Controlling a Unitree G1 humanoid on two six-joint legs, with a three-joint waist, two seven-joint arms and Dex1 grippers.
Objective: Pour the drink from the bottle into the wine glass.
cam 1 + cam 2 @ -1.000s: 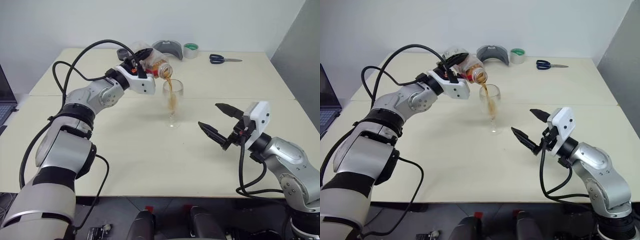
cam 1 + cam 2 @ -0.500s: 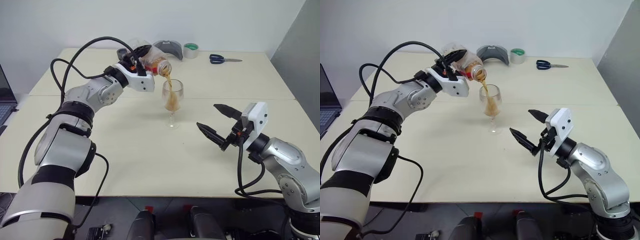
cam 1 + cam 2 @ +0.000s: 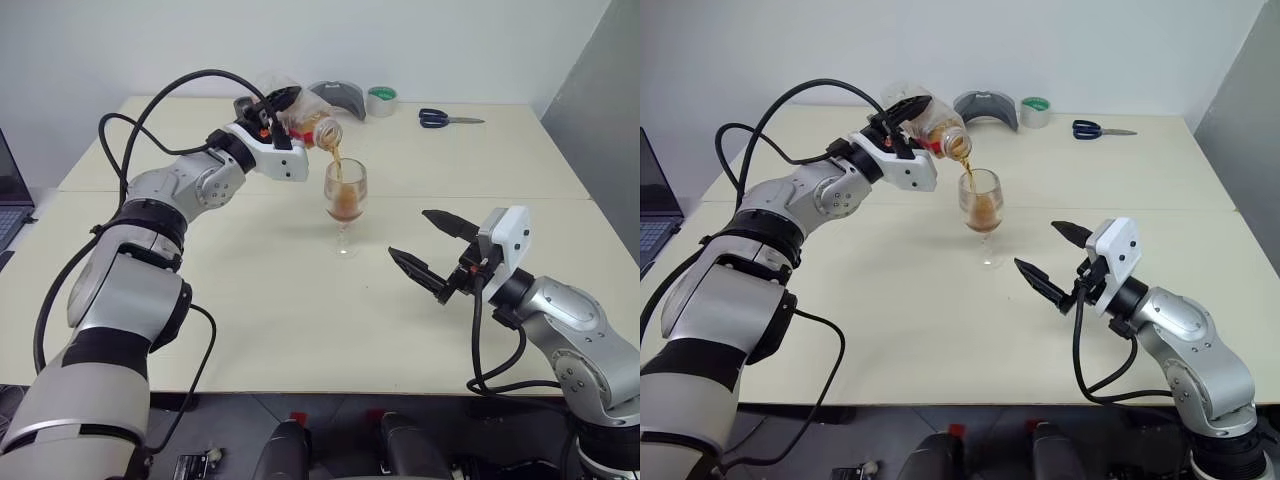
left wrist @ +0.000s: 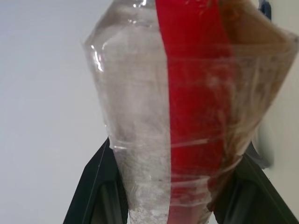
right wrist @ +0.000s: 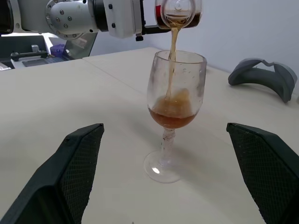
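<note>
Bottle (image 3: 305,122): soft, crushable, clamped mid-body by left gripper (image 3: 272,112), pouring. Glass (image 3: 345,205): fragile, top-heavy. Right gripper (image 3: 432,252) wide open, empty.

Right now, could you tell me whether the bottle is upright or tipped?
Tipped: the bottle leans mouth-down over the wine glass, the drink streaming in.

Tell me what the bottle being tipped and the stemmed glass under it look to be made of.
The bottle: thin clear plastic, glossy; its wall is creased and dented where the left gripper clamps it, with a red label strip. The wine glass: clear and rigid, with sharp highlights on bowl and foot, probably glass, though hard clear plastic cannot be ruled out.
</note>
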